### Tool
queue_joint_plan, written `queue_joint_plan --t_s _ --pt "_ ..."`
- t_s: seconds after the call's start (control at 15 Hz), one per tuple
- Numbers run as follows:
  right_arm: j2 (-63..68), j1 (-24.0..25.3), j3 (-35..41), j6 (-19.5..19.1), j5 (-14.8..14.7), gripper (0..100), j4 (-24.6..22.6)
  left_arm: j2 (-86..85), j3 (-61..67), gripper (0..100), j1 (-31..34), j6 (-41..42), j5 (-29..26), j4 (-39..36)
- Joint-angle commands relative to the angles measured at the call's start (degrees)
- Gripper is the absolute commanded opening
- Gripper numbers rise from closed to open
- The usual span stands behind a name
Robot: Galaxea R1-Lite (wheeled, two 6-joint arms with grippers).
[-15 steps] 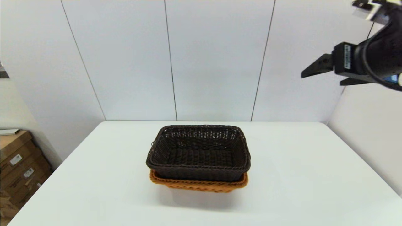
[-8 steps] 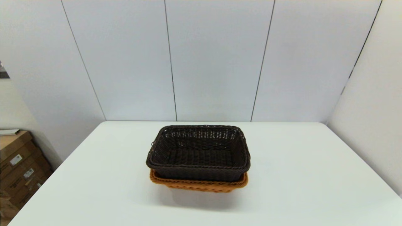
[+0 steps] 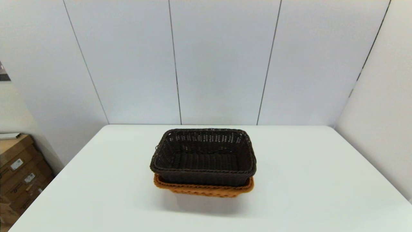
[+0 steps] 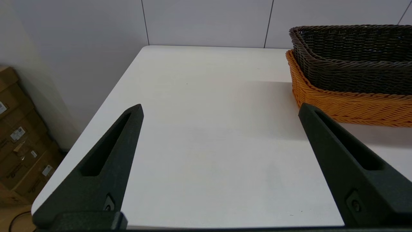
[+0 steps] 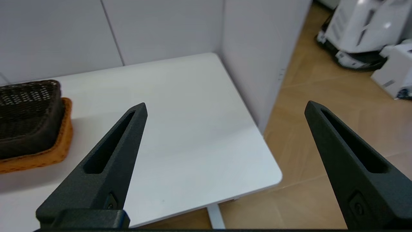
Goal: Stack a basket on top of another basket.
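1. The white table [image 3: 322, 180] has bare surface on every side of the baskets. Its far edge meets the panelled wall [image 3: 219, 61], and a side wall [image 3: 379, 129] runs close along its right edge.
2. Off the table's left edge, stacked cardboard boxes [image 3: 19, 170] stand on the floor.
3. In the right wrist view the table's near right corner is rounded, with wooden floor [image 5: 322, 122] beyond it and white machines [image 5: 363, 29] farther off.
4. There are two baskets, one dark and one orange-tan, and two grippers.
5. The dark brown basket [image 3: 203, 156] sits nested in the orange-tan basket [image 3: 206, 189] near the table's middle. Its braided rim stands above the orange rim all round, and only a strip of orange shows below it.
6. Nothing lies inside the dark brown basket; its woven floor shows bare. The interior of the orange-tan basket is filled by the dark one.
7. The left gripper [image 4: 220, 108] is over the table's left part, well apart from the baskets on their left side. Its fingers [image 4: 109, 161] are spread wide and hold nothing.
8. The right gripper [image 5: 225, 106] is over the table's near right corner, well to the right of the baskets. Its fingers [image 5: 106, 161] are also spread wide and empty.
9. Neither arm shows in the head view.
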Motion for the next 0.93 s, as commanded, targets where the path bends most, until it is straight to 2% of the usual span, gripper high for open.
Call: queue_joint_plan --t_s 0.07,0.2,0.33,0.53,0.6,0.67,0.93 --pt "-17.42 -3.68 9.19 -4.98 -0.13 100 -0.08 -0.01 0.0 100 0.0 -0.03 0.0 0.0" --pt "-20.4 -3.42 14.2 -5.86 0.4 100 -3.25 -0.01 0.0 100 0.0 -0.03 0.0 0.0" --pt "-24.27 -3.33 28.44 -11.04 3.65 100 -19.07 -0.01 0.0 100 0.0 -0.03 0.0 0.0" --pt "-27.61 -3.33 50.67 -21.5 8.04 100 -45.0 -0.01 0.0 100 0.0 -0.03 0.0 0.0" --pt "-27.61 -3.33 55.68 -23.17 8.31 100 -50.27 -0.01 0.0 100 0.0 -0.03 0.0 0.0" --pt "-27.61 -3.33 60.25 -23.79 9.01 100 -53.26 -0.01 0.0 100 0.0 -0.03 0.0 0.0" --pt "-27.61 -3.33 69.13 -20.71 15.07 100 -53.96 -0.01 0.0 100 0.0 -0.03 0.0 0.0"
